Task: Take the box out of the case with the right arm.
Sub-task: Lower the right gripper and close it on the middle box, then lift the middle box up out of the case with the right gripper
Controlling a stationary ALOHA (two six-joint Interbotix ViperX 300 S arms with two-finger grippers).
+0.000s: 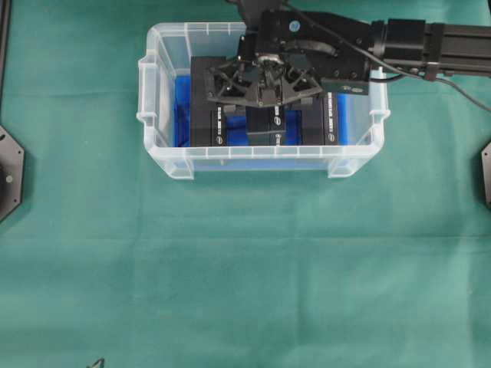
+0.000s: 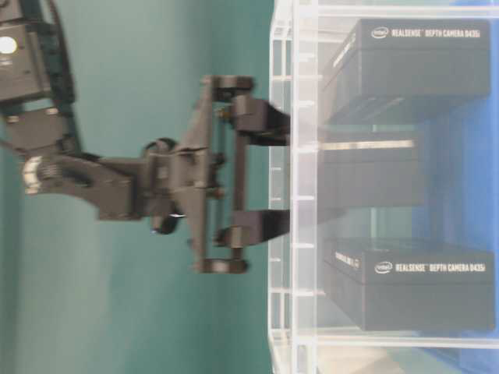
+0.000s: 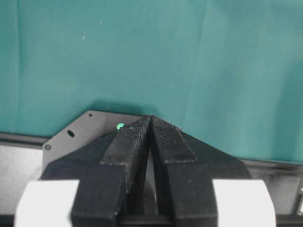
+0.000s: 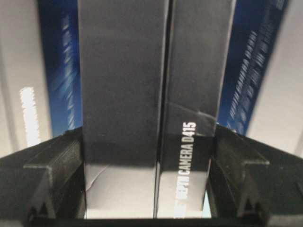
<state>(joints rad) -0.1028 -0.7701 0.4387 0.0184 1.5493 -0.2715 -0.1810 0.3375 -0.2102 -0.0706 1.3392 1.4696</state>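
Inside the case: the middle box stands between two other black boxes.
Right tool: pinching the middle box across its flat sides.
Left tool: pressed together, away over the tabletop.
Handling: likely light, stiff, smooth cardboard.
Obstacles: neighbouring boxes, case walls; lift straight.

clear case lined blue, black boxes white-lettered, green cloth.

Clear case on green cloth; middle black box clamped between right gripper fingers.
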